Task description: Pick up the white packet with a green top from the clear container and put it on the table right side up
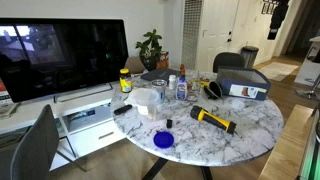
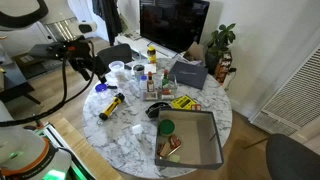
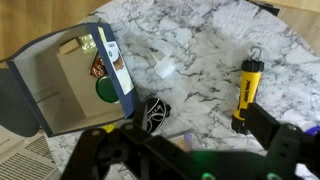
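My gripper (image 3: pixel 185 150) is open and empty, with its dark fingers along the bottom of the wrist view, high above the round marble table (image 3: pixel 200 40). In an exterior view it hangs off the table's edge (image 2: pixel 97 68). The clear container (image 1: pixel 147 98) stands near the bottles on the table (image 1: pixel 240 130); it also shows in the other exterior view (image 2: pixel 118 72). I cannot make out the white packet with a green top in any view. A small white scrap (image 3: pixel 165 67) lies loose on the marble.
A yellow flashlight (image 3: pixel 246 90) (image 1: pixel 213 119) (image 2: pixel 110 104) lies on the table. A grey bin (image 3: pixel 40 90) (image 1: pixel 240 82) (image 2: pixel 190 140) holds a green round thing (image 3: pixel 104 88). A black round object (image 3: pixel 153 113), several bottles (image 1: pixel 180 85) and a blue lid (image 1: pixel 163 139) are there too.
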Robot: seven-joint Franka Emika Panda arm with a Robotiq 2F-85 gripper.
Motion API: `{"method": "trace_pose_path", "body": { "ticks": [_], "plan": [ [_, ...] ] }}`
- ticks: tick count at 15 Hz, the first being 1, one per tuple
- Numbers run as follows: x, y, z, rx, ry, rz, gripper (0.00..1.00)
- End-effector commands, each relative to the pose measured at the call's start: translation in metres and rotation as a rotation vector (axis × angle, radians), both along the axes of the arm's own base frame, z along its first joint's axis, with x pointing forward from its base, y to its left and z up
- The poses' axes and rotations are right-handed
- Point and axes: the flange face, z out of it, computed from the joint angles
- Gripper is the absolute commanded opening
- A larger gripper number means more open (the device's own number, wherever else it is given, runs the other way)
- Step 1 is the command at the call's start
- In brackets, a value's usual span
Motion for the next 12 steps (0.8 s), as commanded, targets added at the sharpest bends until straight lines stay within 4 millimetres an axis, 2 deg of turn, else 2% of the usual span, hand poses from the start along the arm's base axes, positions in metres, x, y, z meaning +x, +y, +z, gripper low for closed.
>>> {"method": "trace_pose_path", "body": {
  "ticks": [1,3,12],
  "plan": [
    [-0.002,0.000,-0.008,0.000,0.020,-0.001,1.00],
    [-0.003,0.000,-0.019,0.000,0.045,-0.001,1.00],
    [-0.003,0.000,-0.019,0.000,0.048,-0.001,1.00]
  ]
}}
